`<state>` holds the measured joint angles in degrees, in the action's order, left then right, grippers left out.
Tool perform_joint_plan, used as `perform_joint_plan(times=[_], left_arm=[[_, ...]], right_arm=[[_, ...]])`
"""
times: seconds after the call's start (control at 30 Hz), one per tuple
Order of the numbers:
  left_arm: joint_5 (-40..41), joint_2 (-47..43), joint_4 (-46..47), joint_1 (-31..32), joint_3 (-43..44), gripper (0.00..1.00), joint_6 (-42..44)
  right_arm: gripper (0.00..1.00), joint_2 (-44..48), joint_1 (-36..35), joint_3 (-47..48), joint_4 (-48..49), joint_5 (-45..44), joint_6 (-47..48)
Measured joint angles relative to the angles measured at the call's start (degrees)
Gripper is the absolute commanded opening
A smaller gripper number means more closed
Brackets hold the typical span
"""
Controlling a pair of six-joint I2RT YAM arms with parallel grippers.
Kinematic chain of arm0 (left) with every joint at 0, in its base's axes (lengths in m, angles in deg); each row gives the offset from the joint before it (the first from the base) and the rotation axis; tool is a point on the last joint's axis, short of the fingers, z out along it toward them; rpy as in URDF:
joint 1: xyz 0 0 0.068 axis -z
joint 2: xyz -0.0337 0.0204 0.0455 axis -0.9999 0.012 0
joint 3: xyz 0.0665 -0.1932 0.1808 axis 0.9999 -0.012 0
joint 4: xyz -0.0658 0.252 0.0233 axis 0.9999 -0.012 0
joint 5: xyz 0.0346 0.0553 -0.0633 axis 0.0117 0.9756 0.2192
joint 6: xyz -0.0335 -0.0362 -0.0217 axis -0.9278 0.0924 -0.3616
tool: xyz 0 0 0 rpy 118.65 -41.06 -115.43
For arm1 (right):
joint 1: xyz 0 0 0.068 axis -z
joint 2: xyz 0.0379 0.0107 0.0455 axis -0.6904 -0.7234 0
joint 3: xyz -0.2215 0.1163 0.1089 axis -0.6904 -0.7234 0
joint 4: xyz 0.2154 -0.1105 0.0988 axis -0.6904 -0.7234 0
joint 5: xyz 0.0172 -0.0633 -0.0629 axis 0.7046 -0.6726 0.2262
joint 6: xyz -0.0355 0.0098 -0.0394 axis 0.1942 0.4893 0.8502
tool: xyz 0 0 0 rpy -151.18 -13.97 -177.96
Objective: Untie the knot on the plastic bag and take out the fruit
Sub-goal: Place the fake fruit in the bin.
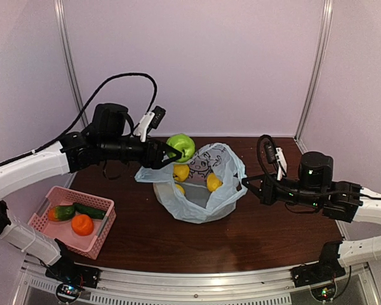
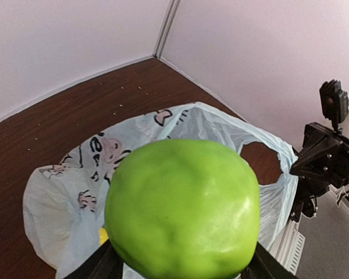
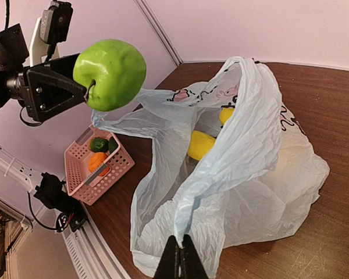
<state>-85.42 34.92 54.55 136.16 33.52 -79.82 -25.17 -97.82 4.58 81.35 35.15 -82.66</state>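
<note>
Apple point(image 2: 183, 209): green and glossy, it filled the left wrist view, held in the air above the far left rim of the bag point(image 1: 203, 203).
Left gripper point(image 1: 173, 153): its two dark fingers were clamped on the apple from either side.
Table point(image 1: 273, 235): dark brown wood grain, with a metal rail point(image 1: 197, 283) along the near edge where the arm bases were bolted.
Room: pale lilac wall panels point(image 1: 228, 63) closed in the table on three sides, joined by thin metal posts point(image 1: 314, 70).
Bag: pale blue with dark cartoon prints, it sat mid-table with its mouth gaping and its handle loops apart.
Yellow fruit point(image 1: 213, 182): at least two pieces lay inside the bag, visible through the open mouth.
Basket point(image 1: 57, 197): pink and perforated, at the near left of the table, well apart from the bag; it held an orange point(image 1: 82, 223), a cucumber point(image 1: 89, 210) and a green piece point(image 1: 63, 212).
Left arm: it came in from the left, raised, with the forearm roughly level and the wrist pointing right.
Right arm: it came in low from the right, forearm level, wrist pointing left at the bag's right side.
Right gripper point(image 3: 180, 256): its fingertips were pressed together, pinching a fold of the bag's rim and holding it up.
</note>
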Motion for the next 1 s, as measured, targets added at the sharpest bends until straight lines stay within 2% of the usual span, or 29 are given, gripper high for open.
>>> perform_joint_plan(times=[0.2, 0.33, 0.7, 0.83, 1.0], left_arm=[[1.99, -5.64, -4.68, -8.00, 0.00, 0.63, -0.96], [3.10, -9.35, -6.54, -15.96, -2.36, 0.63, -2.47], [5.14, -26.40, -10.80, -42.05, -27.39, 0.63, -10.29], [3.54, -32.15, -11.41, -53.57, -33.07, 0.64, -11.93], [0.09, -35.04, -11.74, -65.26, -37.46, 0.63, -13.09]], right_arm=[[0.00, 0.00, 0.00, 0.00, 0.04, -0.04, 0.02], [0.00, 0.00, 0.00, 0.00, 0.22, -0.04, 0.02], [0.00, -0.76, 0.00, 0.00, 0.48, -0.33, 0.20], [0.00, -0.96, 0.00, 0.00, 0.48, -0.33, 0.26], [0.00, -0.96, 0.00, 0.00, 0.50, -0.37, 0.63]])
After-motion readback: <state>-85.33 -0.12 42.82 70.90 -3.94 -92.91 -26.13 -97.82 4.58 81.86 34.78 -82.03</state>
